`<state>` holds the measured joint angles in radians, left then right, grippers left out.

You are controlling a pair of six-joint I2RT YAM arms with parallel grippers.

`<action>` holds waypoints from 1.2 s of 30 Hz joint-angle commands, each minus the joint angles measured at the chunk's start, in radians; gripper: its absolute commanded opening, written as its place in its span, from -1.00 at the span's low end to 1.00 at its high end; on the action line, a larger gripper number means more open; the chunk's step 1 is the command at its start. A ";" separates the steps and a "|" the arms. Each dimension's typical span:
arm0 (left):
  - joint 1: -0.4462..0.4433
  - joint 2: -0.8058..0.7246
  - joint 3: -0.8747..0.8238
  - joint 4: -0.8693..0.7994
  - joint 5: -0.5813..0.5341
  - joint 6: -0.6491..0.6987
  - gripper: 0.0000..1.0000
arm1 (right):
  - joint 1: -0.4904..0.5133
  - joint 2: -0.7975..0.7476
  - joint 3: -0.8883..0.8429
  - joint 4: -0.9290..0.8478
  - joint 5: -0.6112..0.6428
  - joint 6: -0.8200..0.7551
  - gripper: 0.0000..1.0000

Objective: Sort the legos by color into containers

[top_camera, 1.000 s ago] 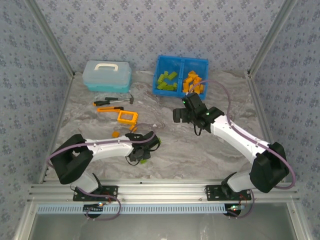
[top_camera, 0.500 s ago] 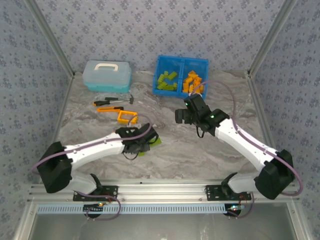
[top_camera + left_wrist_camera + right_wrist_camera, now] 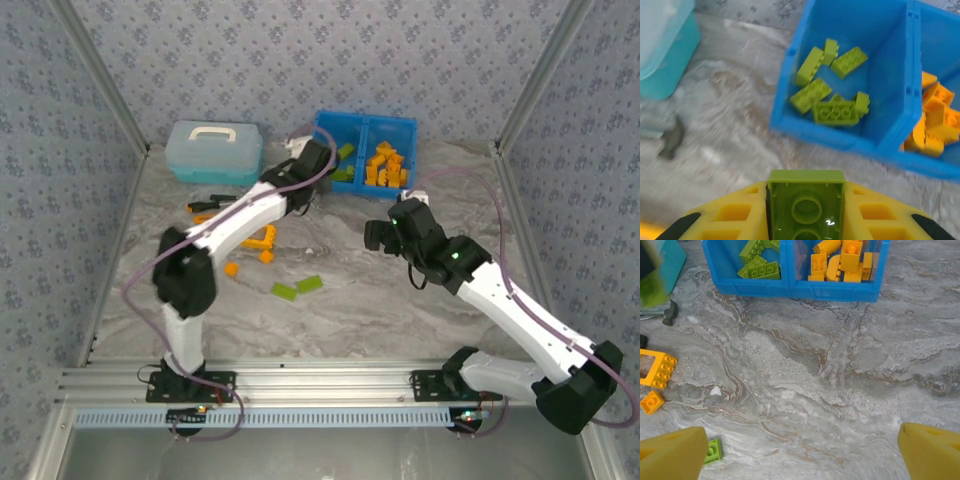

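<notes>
Gripping green lego (image 3: 806,205), left end effector (image 3: 806,222) before tray (image 3: 840,139).

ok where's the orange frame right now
The frame lies flat on the left half of the table, at the left edge of the right wrist view. It is beside a small orange brick, nearer the arms than the tray.

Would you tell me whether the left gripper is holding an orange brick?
No, the left gripper is shut on a lime green brick held between its yellow fingers.
</notes>
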<state>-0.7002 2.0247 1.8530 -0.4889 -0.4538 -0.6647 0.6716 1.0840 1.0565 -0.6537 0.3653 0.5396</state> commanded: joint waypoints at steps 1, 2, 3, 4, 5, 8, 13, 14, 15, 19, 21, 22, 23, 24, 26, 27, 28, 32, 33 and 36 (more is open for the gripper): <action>0.016 0.199 0.239 0.036 -0.061 0.117 -0.48 | 0.010 -0.045 -0.030 -0.037 0.041 0.062 1.00; 0.017 0.263 0.303 0.042 -0.077 0.138 -0.48 | 0.013 -0.055 -0.037 -0.036 0.036 0.076 1.00; 0.021 0.331 0.393 0.031 -0.093 0.151 -0.47 | 0.017 -0.064 -0.045 -0.036 0.030 0.082 1.00; 0.025 0.399 0.486 0.015 -0.101 0.169 -0.47 | 0.025 -0.074 -0.052 -0.039 0.025 0.111 1.00; 0.028 0.457 0.561 -0.001 -0.108 0.179 -0.47 | 0.031 -0.083 -0.057 -0.044 0.023 0.123 1.00; 0.032 0.594 0.759 0.002 -0.113 0.234 -0.43 | 0.054 -0.114 -0.074 -0.082 0.034 0.145 1.00; 0.039 0.671 0.822 0.152 -0.084 0.290 0.04 | 0.063 -0.183 -0.107 -0.138 0.046 0.163 1.00; 0.043 0.678 0.835 0.150 -0.084 0.281 0.22 | 0.064 -0.197 -0.112 -0.144 0.049 0.164 1.00; 0.046 0.681 0.850 0.136 -0.086 0.271 0.34 | 0.063 -0.209 -0.117 -0.148 0.056 0.167 1.00; 0.045 0.621 0.884 0.051 -0.039 0.251 0.52 | 0.063 -0.241 -0.131 -0.138 0.072 0.171 1.00; 0.042 0.565 0.882 -0.037 0.011 0.254 0.55 | 0.063 -0.240 -0.131 -0.121 0.070 0.166 1.00; 0.043 0.527 0.877 -0.102 0.043 0.255 0.56 | 0.063 -0.236 -0.129 -0.112 0.068 0.158 1.00; 0.042 0.483 0.860 -0.169 0.073 0.256 0.57 | 0.062 -0.233 -0.124 -0.108 0.066 0.152 1.00; 0.041 0.437 0.826 -0.222 0.110 0.265 0.57 | 0.062 -0.229 -0.120 -0.107 0.067 0.149 1.00; 0.039 0.286 0.642 -0.250 0.226 0.320 0.57 | 0.063 -0.221 -0.119 -0.102 0.066 0.139 1.00; 0.037 0.202 0.527 -0.222 0.291 0.355 0.56 | 0.061 -0.218 -0.119 -0.098 0.064 0.134 1.00; 0.030 0.093 0.367 -0.161 0.354 0.399 0.56 | 0.061 -0.214 -0.119 -0.094 0.060 0.127 1.00; 0.018 -0.268 -0.132 -0.053 0.519 0.598 0.58 | 0.057 -0.199 -0.113 -0.080 0.041 0.099 1.00; 0.018 -0.338 -0.207 -0.070 0.556 0.660 0.59 | 0.054 -0.195 -0.112 -0.076 0.037 0.099 1.00; 0.012 -0.445 -0.328 -0.197 0.604 0.806 0.60 | 0.047 -0.183 -0.107 -0.061 0.026 0.082 1.00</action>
<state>-0.6872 1.6157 1.6085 -0.6064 0.0216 -0.0639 0.7258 0.8944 0.9390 -0.7383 0.4000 0.6548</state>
